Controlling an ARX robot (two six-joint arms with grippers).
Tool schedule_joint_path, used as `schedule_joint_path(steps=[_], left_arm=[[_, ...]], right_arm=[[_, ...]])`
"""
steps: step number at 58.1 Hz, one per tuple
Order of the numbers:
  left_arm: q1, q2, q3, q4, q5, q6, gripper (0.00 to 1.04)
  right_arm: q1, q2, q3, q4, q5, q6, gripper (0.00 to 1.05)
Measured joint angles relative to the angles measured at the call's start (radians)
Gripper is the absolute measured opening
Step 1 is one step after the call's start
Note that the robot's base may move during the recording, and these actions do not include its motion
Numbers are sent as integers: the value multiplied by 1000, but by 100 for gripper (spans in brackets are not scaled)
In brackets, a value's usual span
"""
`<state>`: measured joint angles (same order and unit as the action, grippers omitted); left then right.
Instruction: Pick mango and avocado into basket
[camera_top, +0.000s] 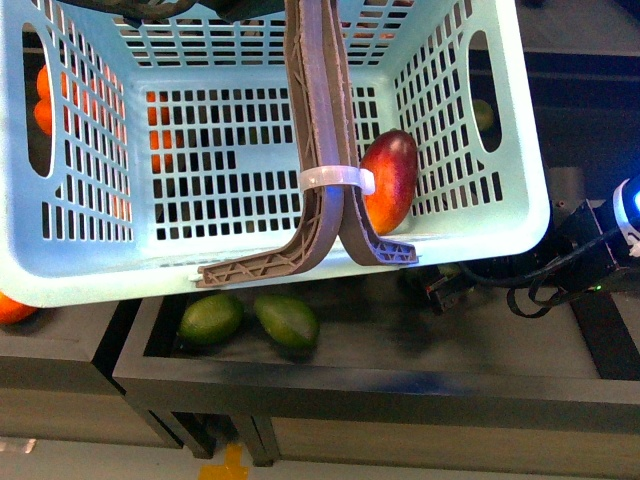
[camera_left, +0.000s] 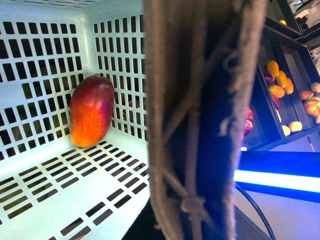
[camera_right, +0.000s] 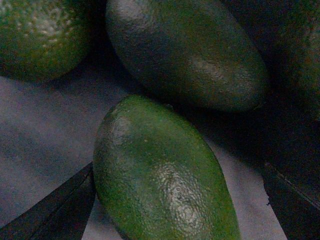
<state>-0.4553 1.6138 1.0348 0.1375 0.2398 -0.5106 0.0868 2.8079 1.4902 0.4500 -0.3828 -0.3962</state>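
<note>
The mint basket (camera_top: 90, 270) hangs tilted and fills the upper front view. Its two brown handles (camera_top: 322, 110), bound by a white zip tie (camera_top: 335, 178), rise up the middle. My left gripper is shut on those handles (camera_left: 200, 120), and its fingers are hidden behind them. The red-orange mango (camera_top: 390, 180) lies inside against the basket's right wall, as the left wrist view also shows: mango (camera_left: 91, 111). In the right wrist view, a green avocado (camera_right: 160, 175) lies between the dark fingers (camera_right: 55, 210) of my open right gripper (camera_right: 175, 210). Apart from it, they are not touching.
Three more avocados (camera_right: 185, 50) (camera_right: 40, 35) lie just beyond the near one. Two green avocados (camera_top: 211, 318) (camera_top: 287, 320) rest in a dark tray (camera_top: 380, 385) below the basket. Orange fruit (camera_top: 45, 100) sits at the left, and a shelf of mixed fruit (camera_left: 280, 85) stands aside.
</note>
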Motion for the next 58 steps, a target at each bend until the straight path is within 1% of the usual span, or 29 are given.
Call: schedule_joint_path(steps=[24, 28, 34, 35, 41, 45, 58], left_arm=[[0, 0, 0, 0, -2, 0, 6], [0, 0, 0, 0, -1, -1, 6], [0, 0, 0, 0, -2, 0, 6], [0, 0, 0, 0, -2, 0, 6], [0, 0, 0, 0, -1, 0, 6], [0, 0, 0, 0, -1, 0, 6], [0, 0, 0, 0, -2, 0, 6]], right_arm=[[-1, 33, 35, 34, 19, 53, 97], [1, 33, 35, 34, 23, 61, 87], [3, 33, 35, 36, 24, 66, 74], [4, 33, 35, 36, 24, 68, 71], [8, 33, 34, 43, 26, 72, 59], [8, 32, 27, 53, 26, 80, 57], [-3, -2, -43, 108, 26, 118, 57]])
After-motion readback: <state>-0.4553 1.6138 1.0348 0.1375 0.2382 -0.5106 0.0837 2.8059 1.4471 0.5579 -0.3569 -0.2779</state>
